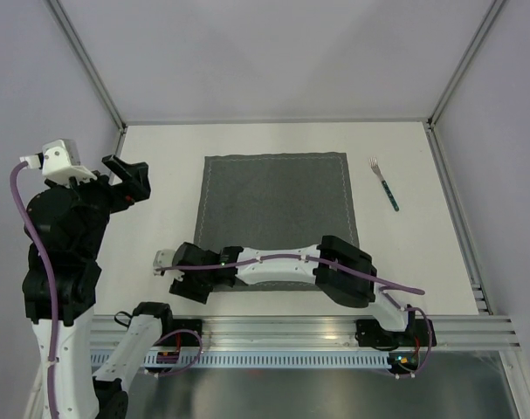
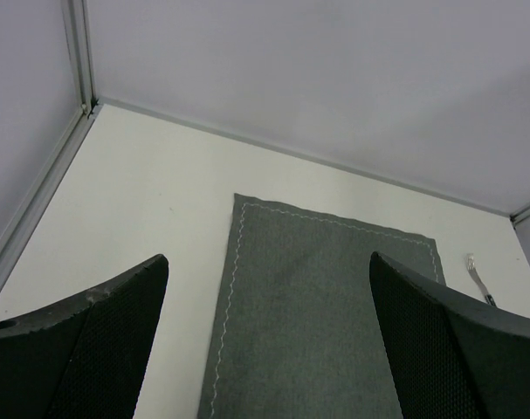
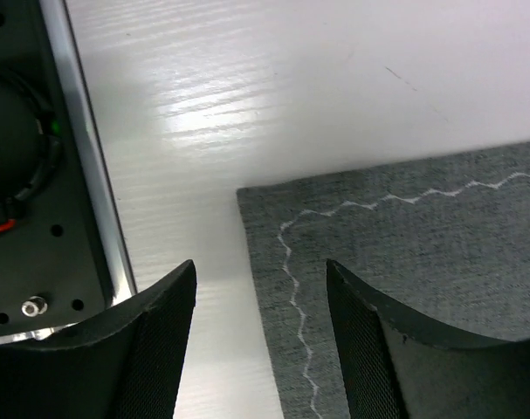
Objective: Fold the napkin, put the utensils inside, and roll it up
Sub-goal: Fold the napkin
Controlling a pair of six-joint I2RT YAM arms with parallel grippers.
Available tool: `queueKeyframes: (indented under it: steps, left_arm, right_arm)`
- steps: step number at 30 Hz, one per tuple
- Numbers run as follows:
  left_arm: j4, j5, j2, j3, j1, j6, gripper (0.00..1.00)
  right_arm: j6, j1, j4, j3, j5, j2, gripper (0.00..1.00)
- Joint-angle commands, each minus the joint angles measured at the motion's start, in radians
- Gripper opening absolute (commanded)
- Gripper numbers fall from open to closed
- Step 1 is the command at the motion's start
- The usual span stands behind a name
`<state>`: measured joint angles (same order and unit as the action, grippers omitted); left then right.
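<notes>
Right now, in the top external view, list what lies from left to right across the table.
left gripper → napkin → fork. The right arm stretches across the napkin's near edge, so it is left out of the order.

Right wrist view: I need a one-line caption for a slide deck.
Open right gripper poised at a stitched corner of the grey napkin on the white table.

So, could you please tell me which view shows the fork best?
The top external view: the whole fork lies unobstructed, right of the napkin. The left wrist view catches only its tine end; the right wrist view misses it.
</notes>
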<state>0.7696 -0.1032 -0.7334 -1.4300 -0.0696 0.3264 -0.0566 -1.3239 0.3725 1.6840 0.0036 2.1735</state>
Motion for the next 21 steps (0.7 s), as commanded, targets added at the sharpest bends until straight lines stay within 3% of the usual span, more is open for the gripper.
queueKeyframes:
  steps: [1,21]
  left_arm:
    - [0.040,-0.027,-0.017,-0.027,0.004,-0.050,1.00]
    - [0.045,-0.026,-0.008,0.003,0.004,-0.064,1.00]
  right_arm:
    - [0.023,-0.017,0.013,0.065,0.045,0.017,0.67]
    - [0.029,-0.032,-0.015,0.077,0.058,0.104,0.59]
